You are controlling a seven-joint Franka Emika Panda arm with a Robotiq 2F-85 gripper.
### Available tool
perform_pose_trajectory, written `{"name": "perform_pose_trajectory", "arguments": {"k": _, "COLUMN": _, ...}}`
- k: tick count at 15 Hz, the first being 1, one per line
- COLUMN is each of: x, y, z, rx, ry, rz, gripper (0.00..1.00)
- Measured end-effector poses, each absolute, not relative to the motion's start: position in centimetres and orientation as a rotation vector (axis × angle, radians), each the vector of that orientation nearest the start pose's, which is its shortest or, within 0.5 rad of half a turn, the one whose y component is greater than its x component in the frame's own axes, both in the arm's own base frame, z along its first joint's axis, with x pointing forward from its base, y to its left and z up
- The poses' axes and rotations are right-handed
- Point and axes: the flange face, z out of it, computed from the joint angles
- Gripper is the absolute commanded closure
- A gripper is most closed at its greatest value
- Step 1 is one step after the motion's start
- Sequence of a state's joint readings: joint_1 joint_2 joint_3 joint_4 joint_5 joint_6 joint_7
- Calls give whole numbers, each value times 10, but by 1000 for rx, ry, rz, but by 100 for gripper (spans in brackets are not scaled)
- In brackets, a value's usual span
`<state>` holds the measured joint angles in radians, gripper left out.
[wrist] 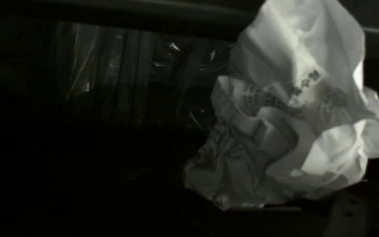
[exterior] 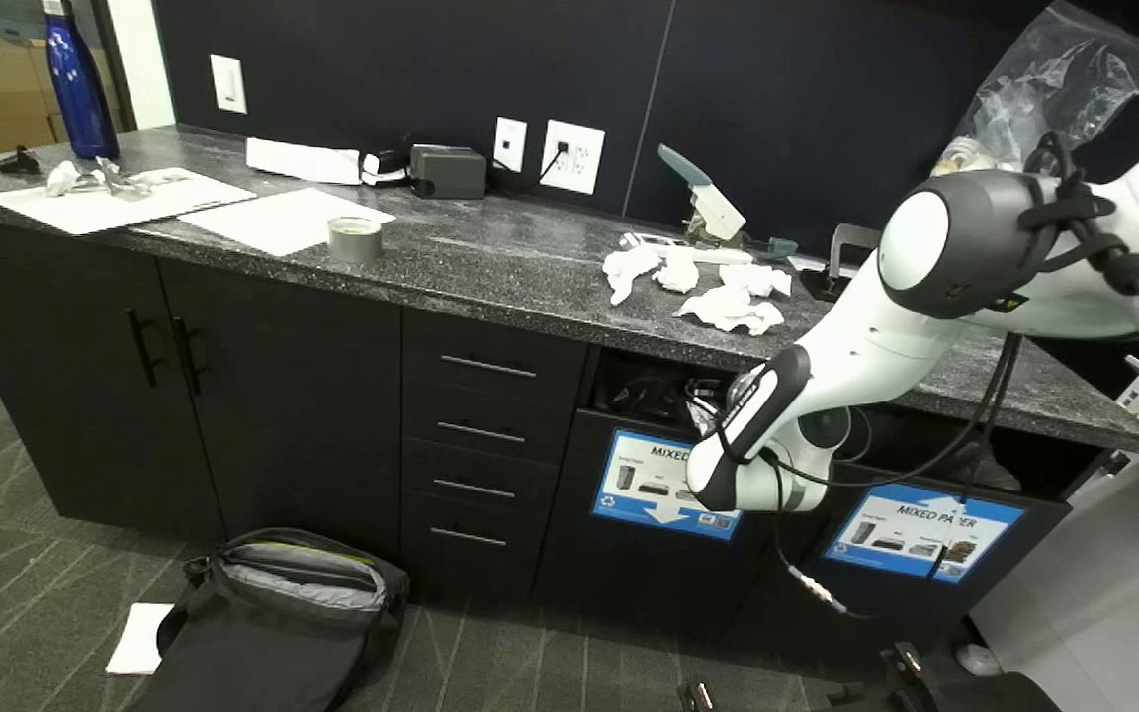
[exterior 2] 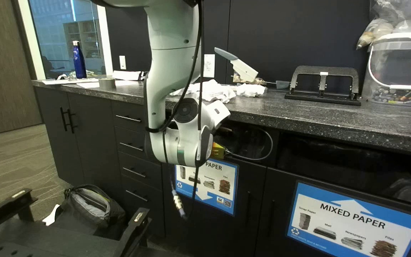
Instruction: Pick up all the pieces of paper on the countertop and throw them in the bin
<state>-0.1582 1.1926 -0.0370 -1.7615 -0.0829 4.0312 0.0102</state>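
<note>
Several crumpled white paper pieces (exterior: pixel 733 309) lie clustered on the dark speckled countertop (exterior: pixel 490 267), also seen as wads (exterior 2: pixel 214 92) behind the arm. Smaller crumpled bits (exterior: pixel 65 178) rest at its far end. My arm bends down over the counter edge, its hand reaching into the slot of the black bin (exterior: pixel 629 569) with the mixed paper label. One large crumpled paper (wrist: pixel 275 138) fills the right half of the dark wrist view. A dim grey part (wrist: pixel 349 214) below it may be a finger. Darkness and paper hide the jaws, so holding cannot be judged.
Flat sheets (exterior: pixel 283 220), a tape roll (exterior: pixel 355 239) and a blue bottle (exterior: pixel 80 89) stand at the far end. Near the wads are a stapler (exterior: pixel 713 208) and hole punch (exterior 2: pixel 321 85). Clear plastic (wrist: pixel 117 65) hangs inside the slot. A bag (exterior: pixel 283 623) lies below.
</note>
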Motion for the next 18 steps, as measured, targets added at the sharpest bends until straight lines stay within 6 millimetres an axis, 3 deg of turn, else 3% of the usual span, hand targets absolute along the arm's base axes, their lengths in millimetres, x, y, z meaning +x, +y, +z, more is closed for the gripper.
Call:
{"name": "perform_pose_trajectory", "arguments": {"k": 6, "x": 604, "y": -87, "z": 40, "rx": -2872, "ry": 371, "rz": -1708, "gripper": 0}}
{"name": "perform_pose_trajectory", "arguments": {"k": 8, "x": 606, "y": -74, "z": 41, "rx": -2874, "ry": 307, "rz": -1703, "gripper": 0}}
{"name": "perform_pose_trajectory", "arguments": {"k": 12, "x": 612, "y": -46, "z": 43, "rx": -2775, "ry": -3, "rz": -1625, "gripper": 0}}
{"name": "perform_pose_trajectory", "arguments": {"k": 15, "x": 610, "y": -53, "z": 43, "rx": -2765, "ry": -19, "rz": -1611, "gripper": 0}}
{"name": "perform_pose_trajectory", "arguments": {"k": 18, "x": 608, "y": -61, "z": 43, "rx": -2793, "ry": 93, "rz": -1622, "gripper": 0}}
